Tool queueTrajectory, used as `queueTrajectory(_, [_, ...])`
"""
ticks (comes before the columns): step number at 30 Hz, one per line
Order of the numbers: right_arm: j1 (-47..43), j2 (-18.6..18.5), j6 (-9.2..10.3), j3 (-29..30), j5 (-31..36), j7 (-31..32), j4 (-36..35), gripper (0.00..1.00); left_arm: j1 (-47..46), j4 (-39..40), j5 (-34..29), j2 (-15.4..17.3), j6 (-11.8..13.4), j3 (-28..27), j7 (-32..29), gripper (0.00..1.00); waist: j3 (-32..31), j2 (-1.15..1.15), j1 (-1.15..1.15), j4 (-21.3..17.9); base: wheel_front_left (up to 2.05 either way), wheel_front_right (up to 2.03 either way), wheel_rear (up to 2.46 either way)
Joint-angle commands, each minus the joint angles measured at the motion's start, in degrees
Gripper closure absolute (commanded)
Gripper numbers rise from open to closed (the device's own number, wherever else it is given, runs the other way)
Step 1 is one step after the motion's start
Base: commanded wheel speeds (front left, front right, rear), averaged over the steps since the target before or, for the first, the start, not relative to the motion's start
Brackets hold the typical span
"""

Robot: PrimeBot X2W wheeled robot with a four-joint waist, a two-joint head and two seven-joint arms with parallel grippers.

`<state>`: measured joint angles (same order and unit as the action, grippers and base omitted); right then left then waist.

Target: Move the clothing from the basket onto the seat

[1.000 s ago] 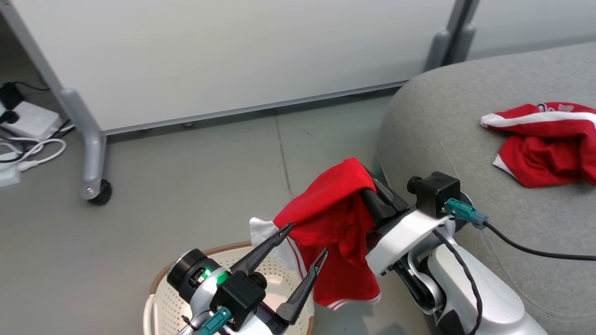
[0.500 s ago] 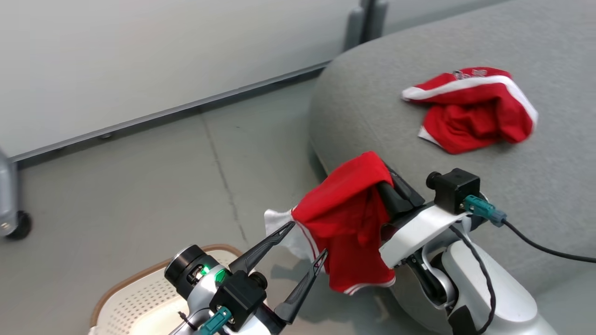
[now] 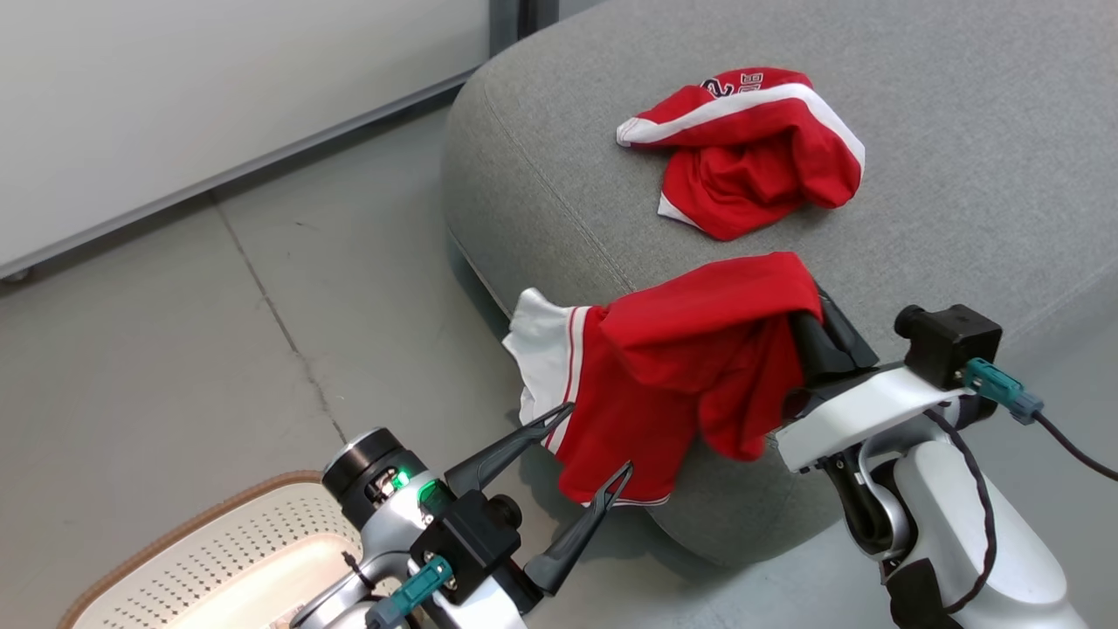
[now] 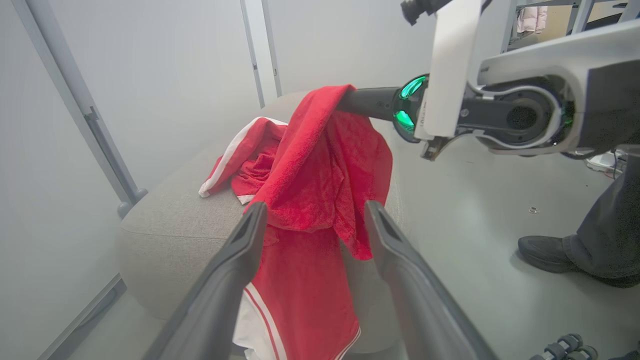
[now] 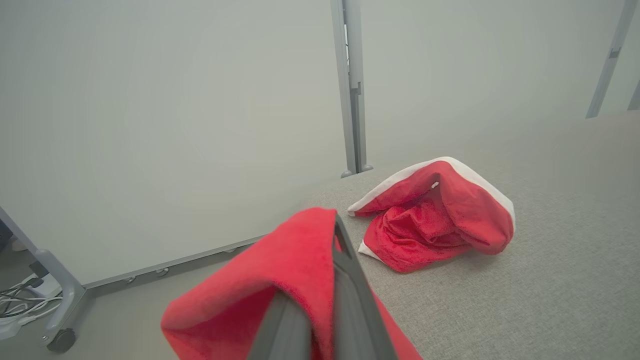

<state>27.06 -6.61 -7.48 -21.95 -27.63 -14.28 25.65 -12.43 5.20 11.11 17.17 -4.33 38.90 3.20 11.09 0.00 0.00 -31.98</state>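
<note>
The right claw (image 3: 819, 319) is clamped on a red garment (image 3: 690, 358) hanging at the seat's (image 3: 961, 175) edge. The left claw (image 3: 597, 437) stands wide, near the basket (image 3: 218, 542).

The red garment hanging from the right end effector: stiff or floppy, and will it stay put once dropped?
Probably floppy: the red garment folds limply over the right end effector. Likely light: a narrow pinch carries it. It should slump and stay on the seat, like the crumpled garment there.

Left hand (image 3: 597, 437) spread, right hand (image 5: 339, 235) clamped
</note>
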Motion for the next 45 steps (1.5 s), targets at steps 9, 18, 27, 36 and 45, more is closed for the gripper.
queueTrajectory(9, [-2.97, 0.68, -0.02, 6.12, 2.36, -0.85, -3.07, 1.00, -5.05, -2.05, 1.49, 0.37, -2.01, 2.37, -0.72, 0.00, 2.51, 0.00, 0.00, -0.89, 0.00, 0.00, 0.00])
queueTrajectory(18, [5.95, 0.32, -0.02, 10.27, 2.04, -0.91, -3.83, 1.00, -7.08, -1.28, 1.75, 0.92, -1.10, 1.63, -1.01, 0.00, 4.88, 0.00, 0.00, -0.85, 0.00, 0.00, 0.00])
queueTrajectory(27, [26.80, -5.07, -0.01, 15.77, -0.25, -1.03, 2.95, 1.00, -8.72, 2.37, 0.07, 2.13, 0.10, 1.11, -2.46, 0.00, 9.01, 0.00, 0.00, 0.71, 0.00, 0.00, 0.00])
queueTrajectory(36, [38.34, -12.45, -0.02, 25.62, 1.10, -0.97, 10.27, 1.00, -13.02, 4.41, -1.36, 2.38, -0.78, 2.61, -4.39, 0.00, 16.34, 0.00, 0.00, 8.02, 0.00, 0.00, 0.00])
queueTrajectory(45, [35.90, -13.05, -0.02, 26.85, 1.86, -0.99, 20.34, 1.00, -14.96, 4.81, -2.26, 2.21, -0.38, 3.07, -4.38, 0.00, 22.06, 0.00, 0.00, 12.36, 0.00, 0.00, 0.00])
